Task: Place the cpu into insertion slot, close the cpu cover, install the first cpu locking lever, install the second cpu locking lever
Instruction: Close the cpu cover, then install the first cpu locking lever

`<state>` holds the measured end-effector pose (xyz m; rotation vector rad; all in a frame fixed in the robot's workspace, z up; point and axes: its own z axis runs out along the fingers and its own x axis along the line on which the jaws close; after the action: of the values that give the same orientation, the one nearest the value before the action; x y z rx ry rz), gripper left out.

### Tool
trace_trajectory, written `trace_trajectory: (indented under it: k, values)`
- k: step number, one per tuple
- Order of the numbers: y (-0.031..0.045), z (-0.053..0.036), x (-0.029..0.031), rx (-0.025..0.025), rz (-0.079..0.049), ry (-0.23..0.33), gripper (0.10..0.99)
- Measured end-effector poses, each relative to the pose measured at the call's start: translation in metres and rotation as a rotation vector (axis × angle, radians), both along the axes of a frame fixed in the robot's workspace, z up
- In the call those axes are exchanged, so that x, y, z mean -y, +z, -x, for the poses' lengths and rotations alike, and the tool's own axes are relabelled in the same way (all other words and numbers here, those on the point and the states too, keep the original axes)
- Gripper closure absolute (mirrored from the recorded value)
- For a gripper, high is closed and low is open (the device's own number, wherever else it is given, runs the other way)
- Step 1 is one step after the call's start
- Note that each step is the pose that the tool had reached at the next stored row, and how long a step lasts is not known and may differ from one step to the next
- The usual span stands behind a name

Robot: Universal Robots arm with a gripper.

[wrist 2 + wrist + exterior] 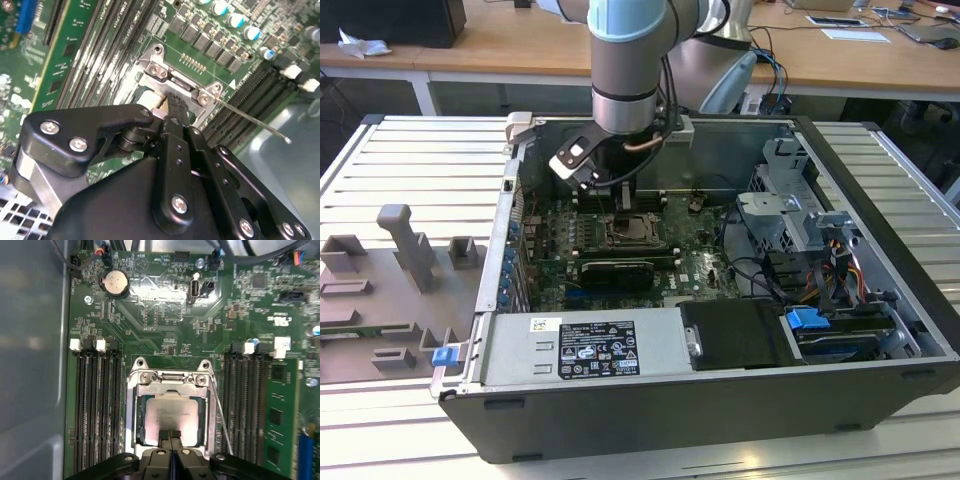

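My gripper (170,434), fingers together, hung over the cpu (172,410). The cpu sat in the slot (638,233), framed by the cover (172,388), near the exterior view's centre.

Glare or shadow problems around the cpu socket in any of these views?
First wrist view: pale glare streaks across the cpu top, just beyond the gripper. Exterior view: the insertion slot sits dark under the arm. Second wrist view: bright sheen on the grey case panel.
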<state>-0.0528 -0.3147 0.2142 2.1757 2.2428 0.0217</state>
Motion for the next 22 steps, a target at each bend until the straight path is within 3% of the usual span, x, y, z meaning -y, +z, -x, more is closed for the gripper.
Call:
trace_trajectory:
  k: [4, 10, 14, 22]
  values:
    - [0.0008, -0.0031, 0.0000, -0.0004, 0.000, 0.000, 0.980]
    - [0.0008, -0.0157, 0.0001, -0.0015, 0.000, 0.000, 0.980]
    - [0.0009, -0.0170, 0.0000, -0.0016, 0.000, 0.000, 0.980]
    - [0.0175, -0.0170, 0.0000, -0.0016, 0.000, 0.000, 0.980]
